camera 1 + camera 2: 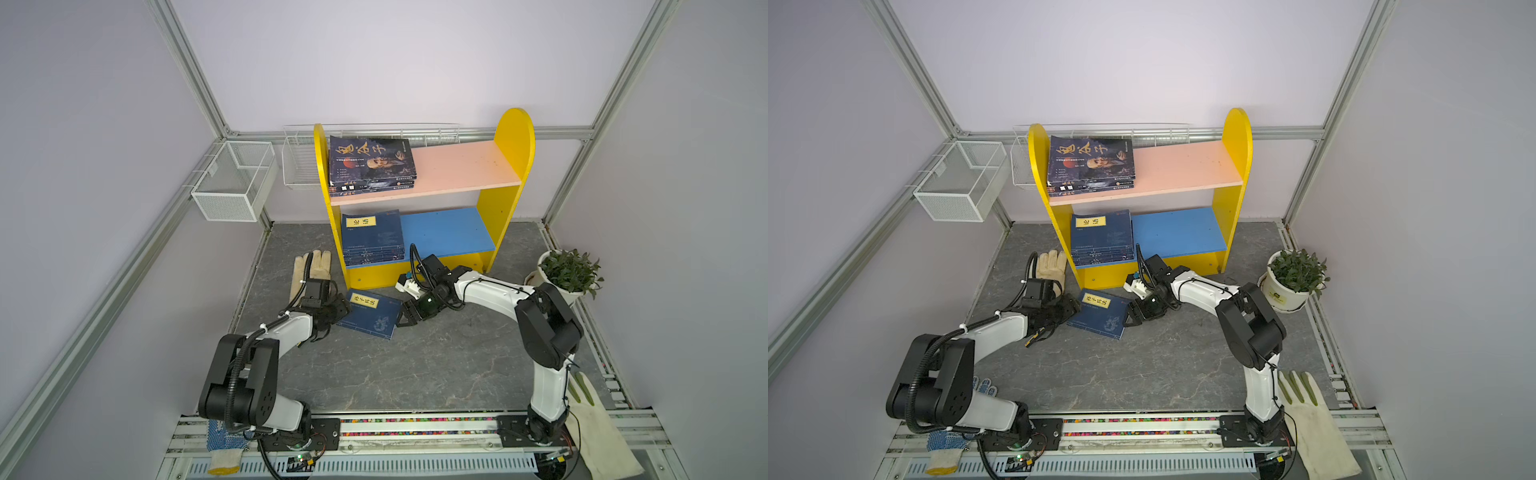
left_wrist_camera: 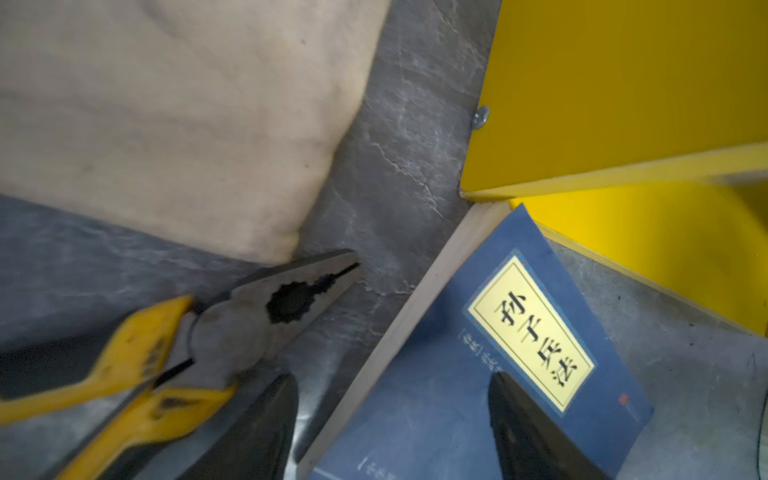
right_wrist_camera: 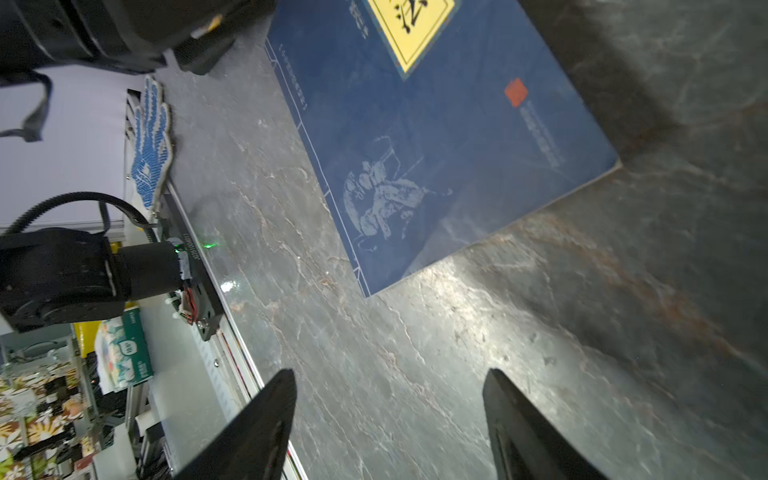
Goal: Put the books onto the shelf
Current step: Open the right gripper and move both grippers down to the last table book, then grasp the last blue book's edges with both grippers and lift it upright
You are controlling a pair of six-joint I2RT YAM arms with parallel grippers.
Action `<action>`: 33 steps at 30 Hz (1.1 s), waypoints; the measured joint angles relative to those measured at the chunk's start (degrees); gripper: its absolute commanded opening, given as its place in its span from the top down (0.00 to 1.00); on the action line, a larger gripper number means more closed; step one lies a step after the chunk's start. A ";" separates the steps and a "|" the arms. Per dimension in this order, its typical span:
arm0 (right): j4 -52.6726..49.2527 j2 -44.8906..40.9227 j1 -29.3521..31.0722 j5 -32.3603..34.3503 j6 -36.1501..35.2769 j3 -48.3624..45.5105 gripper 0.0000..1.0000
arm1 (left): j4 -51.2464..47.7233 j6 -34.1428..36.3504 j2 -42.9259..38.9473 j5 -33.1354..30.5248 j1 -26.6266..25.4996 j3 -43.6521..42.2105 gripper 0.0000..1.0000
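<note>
One navy book [image 1: 371,314] with a yellow title label lies flat on the table in front of the shelf [image 1: 505,199]. My left gripper [image 1: 341,311] is open at its left edge. In the left wrist view one of its fingers [image 2: 523,424] hangs over the cover of the book [image 2: 436,395] and the other sits outside the edge. My right gripper [image 1: 404,316] is open at the book's right edge, over bare table [image 3: 389,372]. Dark paperbacks [image 1: 370,160] are stacked on the pink board, and navy books [image 1: 372,239] on the blue board.
Yellow-handled pliers [image 2: 249,324] and a beige glove [image 1: 311,270] lie left of the book. The small white object [image 1: 407,284] by the shelf's foot is part of my right gripper. White wire baskets [image 1: 232,178] hang at the back left. A potted plant [image 1: 569,274] stands right, and more gloves [image 1: 594,415] lie at the front.
</note>
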 measured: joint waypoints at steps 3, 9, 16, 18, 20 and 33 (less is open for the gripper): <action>-1.11 3.19 -0.85 -2.12 -0.24 2.73 0.26 | 0.11 1.44 1.46 0.42 -1.33 1.25 0.30; -4.59 8.33 -1.53 -3.85 -0.37 5.77 0.26 | -2.78 5.57 2.19 1.38 -3.93 2.95 0.32; -1.53 7.61 -4.33 -4.70 3.65 3.21 0.27 | -8.59 10.73 2.19 5.70 -7.72 4.90 0.33; 1.60 5.57 -6.60 -4.09 6.14 0.07 0.27 | -10.08 12.20 2.54 6.58 -10.03 5.92 0.33; 3.72 3.56 -8.74 -2.47 8.13 -2.62 0.26 | -11.21 13.60 3.54 7.34 -12.52 7.45 0.33; 4.83 -2.40 -10.45 6.08 7.91 -8.98 0.27 | -14.05 17.27 7.54 8.52 -16.33 11.37 0.35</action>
